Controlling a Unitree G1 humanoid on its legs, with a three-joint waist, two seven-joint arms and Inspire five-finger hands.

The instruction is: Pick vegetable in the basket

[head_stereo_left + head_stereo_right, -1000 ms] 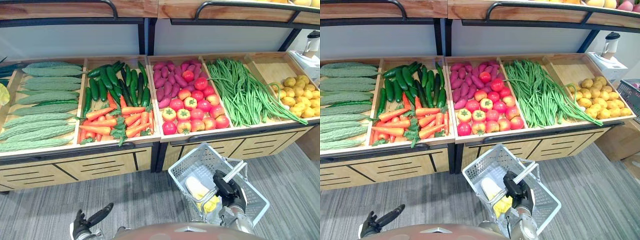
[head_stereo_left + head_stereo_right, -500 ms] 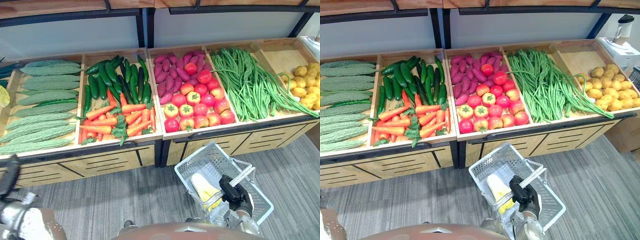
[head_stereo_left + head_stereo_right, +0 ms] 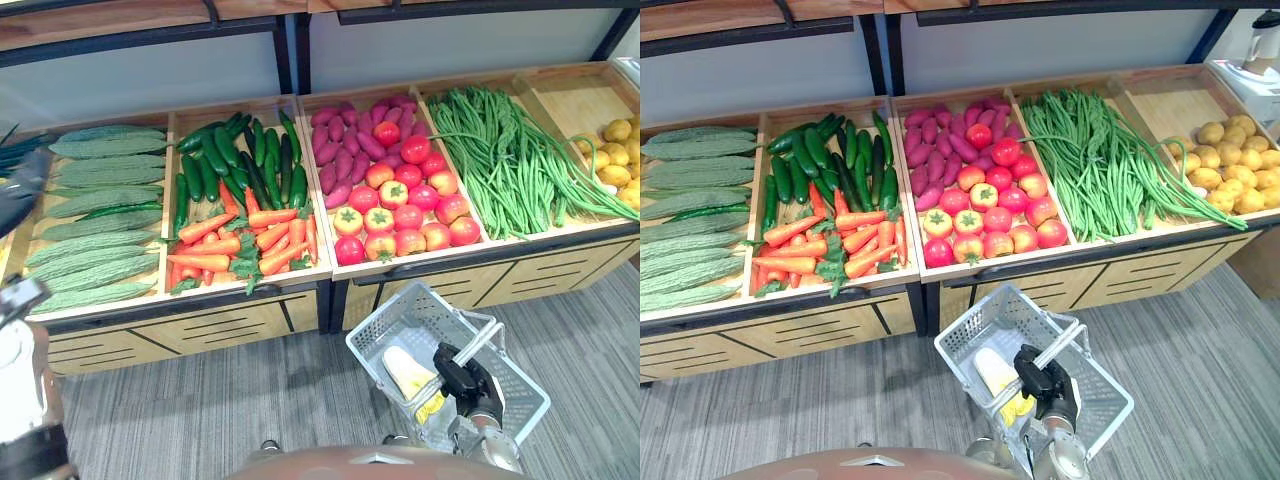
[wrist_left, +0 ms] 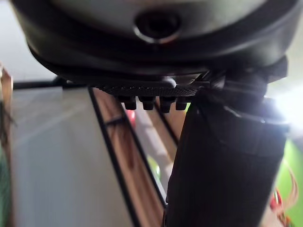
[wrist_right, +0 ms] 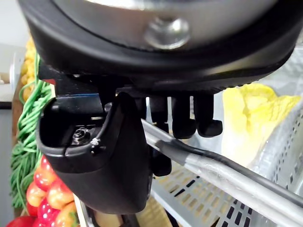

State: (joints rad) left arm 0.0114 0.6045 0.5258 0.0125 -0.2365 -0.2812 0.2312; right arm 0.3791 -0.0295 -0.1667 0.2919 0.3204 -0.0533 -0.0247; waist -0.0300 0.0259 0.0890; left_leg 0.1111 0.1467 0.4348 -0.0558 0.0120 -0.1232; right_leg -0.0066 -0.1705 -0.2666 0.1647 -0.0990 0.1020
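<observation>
A grey-white plastic basket (image 3: 383,311) hangs in front of the produce stand, low and right of centre. My right hand (image 3: 466,383) is shut on its metal handle (image 5: 222,168), fingers curled over the bar. Inside the basket lies a pale yellow leafy vegetable (image 3: 408,372), also seen past the fingers (image 5: 251,118). My left hand (image 3: 22,185) is raised at the far left, beside the bitter gourd bin (image 3: 100,200), holding nothing. Its fingers (image 4: 151,101) look straight.
Wooden bins along the stand hold cucumbers (image 3: 235,165), carrots (image 3: 240,240), purple sweet potatoes and tomatoes (image 3: 400,215), green beans (image 3: 500,160) and potatoes (image 3: 618,160). A shelf with a dark rail runs above. Grey floor lies in front.
My left arm has risen from low at the front to the far left, level with the gourd bin. The camera has shifted. My right hand keeps its hold on the basket handle.
</observation>
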